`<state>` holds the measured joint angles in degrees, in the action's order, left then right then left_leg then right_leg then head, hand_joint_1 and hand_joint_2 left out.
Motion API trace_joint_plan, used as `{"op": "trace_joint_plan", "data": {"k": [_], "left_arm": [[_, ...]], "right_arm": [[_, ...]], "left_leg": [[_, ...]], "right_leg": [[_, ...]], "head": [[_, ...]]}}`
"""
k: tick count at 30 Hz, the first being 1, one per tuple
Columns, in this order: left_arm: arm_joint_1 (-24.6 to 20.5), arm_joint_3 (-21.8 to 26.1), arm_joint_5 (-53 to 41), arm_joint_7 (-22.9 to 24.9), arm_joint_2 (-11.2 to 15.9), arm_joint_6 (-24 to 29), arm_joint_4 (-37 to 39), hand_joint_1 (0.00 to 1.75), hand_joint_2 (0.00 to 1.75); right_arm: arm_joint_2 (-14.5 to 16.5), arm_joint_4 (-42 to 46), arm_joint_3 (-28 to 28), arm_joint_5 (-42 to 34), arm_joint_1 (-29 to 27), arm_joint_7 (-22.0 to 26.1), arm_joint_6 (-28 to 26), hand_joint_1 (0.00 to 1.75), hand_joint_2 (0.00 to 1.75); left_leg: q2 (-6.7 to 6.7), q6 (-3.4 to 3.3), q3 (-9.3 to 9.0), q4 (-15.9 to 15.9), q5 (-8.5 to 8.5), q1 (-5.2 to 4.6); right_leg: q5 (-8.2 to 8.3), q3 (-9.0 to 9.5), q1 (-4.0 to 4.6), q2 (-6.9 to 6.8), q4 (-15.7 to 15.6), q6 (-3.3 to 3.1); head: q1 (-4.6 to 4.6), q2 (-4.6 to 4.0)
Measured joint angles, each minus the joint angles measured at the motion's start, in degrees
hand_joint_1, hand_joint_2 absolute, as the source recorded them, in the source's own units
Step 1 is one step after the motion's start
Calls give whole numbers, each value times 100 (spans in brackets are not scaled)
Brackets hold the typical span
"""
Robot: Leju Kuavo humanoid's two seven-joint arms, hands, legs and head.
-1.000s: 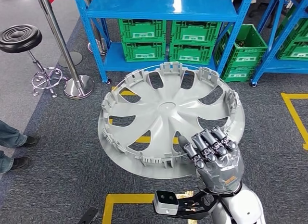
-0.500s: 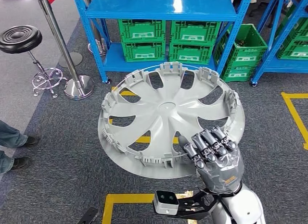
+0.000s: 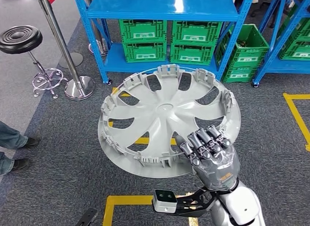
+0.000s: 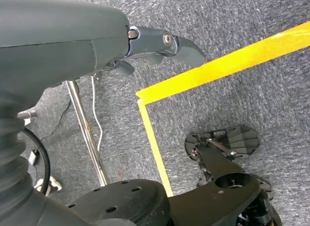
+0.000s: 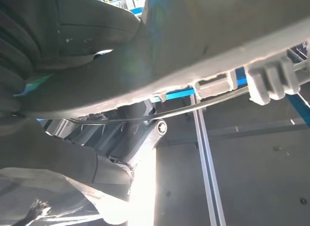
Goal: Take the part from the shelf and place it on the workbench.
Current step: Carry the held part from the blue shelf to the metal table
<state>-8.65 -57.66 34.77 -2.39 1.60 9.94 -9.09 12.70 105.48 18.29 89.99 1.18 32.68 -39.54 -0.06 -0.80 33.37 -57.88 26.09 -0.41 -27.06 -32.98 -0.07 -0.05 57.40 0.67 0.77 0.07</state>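
Observation:
The part is a large grey wheel cover (image 3: 164, 114) with curved spokes and clips around its rim, inner side up. It hangs tilted above the carpet in front of the blue shelf (image 3: 161, 5). My right hand (image 3: 210, 155) grips its near right rim, dark fingers curled over the top. In the right wrist view the cover's underside (image 5: 219, 32) runs right over my right hand (image 5: 54, 41). My left hand (image 4: 73, 37) hangs low over the floor, fingers stretched out, holding nothing.
Green crates (image 3: 143, 39) fill the shelf's bottom level, with more (image 3: 243, 54) to the right. A black stool (image 3: 20, 38) and a steel barrier post (image 3: 78, 85) stand at the left. A person's legs and shoes (image 3: 14, 143) are at the left edge. Yellow tape (image 3: 296, 114) marks the carpet.
My right hand and the wheel cover have shifted slightly left and away from me. The grip looks the same.

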Motion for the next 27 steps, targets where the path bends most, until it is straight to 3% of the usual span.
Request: {"op": "trace_joint_plan", "data": {"k": [27], "left_arm": [[-3, 0, 2, 21, -2, -5, 0, 0, 175]], "right_arm": [[0, -72, 8, 0, 45, -74, 0, 175, 175]], "left_leg": [[0, 0, 1, 0, 0, 0]], "right_leg": [[0, -2, 0, 0, 1, 0]], "head": [[0, 0]]}}
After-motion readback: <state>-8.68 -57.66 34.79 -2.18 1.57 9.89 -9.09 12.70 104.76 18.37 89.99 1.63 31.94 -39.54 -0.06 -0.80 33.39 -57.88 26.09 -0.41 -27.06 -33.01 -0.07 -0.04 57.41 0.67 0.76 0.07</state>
